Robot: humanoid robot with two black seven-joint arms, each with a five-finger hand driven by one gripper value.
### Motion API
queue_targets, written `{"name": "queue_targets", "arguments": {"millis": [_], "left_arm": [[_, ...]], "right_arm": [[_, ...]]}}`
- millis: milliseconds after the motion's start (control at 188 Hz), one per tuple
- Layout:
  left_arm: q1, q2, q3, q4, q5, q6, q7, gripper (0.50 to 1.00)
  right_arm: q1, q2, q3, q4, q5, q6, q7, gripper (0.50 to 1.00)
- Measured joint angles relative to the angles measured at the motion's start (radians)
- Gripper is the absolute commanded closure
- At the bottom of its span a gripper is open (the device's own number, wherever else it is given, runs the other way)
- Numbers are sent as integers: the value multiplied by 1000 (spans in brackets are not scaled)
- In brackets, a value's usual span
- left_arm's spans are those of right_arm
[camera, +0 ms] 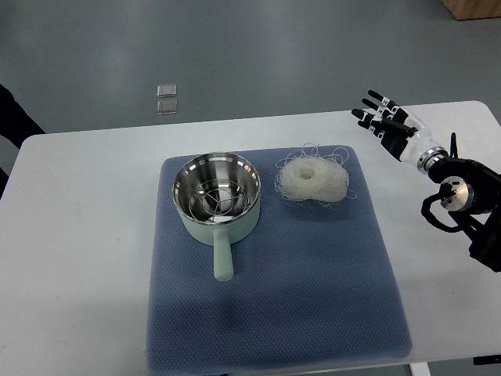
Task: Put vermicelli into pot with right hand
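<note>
We see a white nest of dry vermicelli [313, 178] lying on the far right part of a blue-grey textured mat [274, 298], loose strands curling out around its rim. Our right hand [389, 124], black with white segments, hangs over the bare white tabletop [86, 235] to the right of the nest and a little farther from us, well apart from it and off the mat altogether. Its fingers [374, 103] are spread and extended, pointing toward the far left, and they hold nothing. The wrist and dark forearm run back to the picture's right edge.

Just left of the nest, on the same mat, stands a pale green pot with a shiny steel interior [217, 196]; a few thin loose strands of vermicelli lie in its bottom, and its short green handle [222, 258] points toward us. A narrow strip of mat separates pot and nest; they do not touch.

The mat's right edge passes close to the nest, and between that edge and the hand there is only plain tabletop. The near half of the mat is open. The table's far edge runs just behind the mat, with grey floor beyond, where two small pale squares [167, 98] lie.
</note>
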State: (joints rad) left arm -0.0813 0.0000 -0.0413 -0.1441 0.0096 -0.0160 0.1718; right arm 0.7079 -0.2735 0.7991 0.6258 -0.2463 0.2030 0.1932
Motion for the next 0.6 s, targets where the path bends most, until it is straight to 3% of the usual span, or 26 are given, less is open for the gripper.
{"name": "queue_targets", "arguments": {"millis": [410,602], "left_arm": [[1,0,0,0,2,0,0,500],[0,0,0,0,1,-1,0,500]], "right_arm": [[38,-17,-23,2,-31,40,-3,572],[74,-29,-26,7,-167,80,-3,574]]}}
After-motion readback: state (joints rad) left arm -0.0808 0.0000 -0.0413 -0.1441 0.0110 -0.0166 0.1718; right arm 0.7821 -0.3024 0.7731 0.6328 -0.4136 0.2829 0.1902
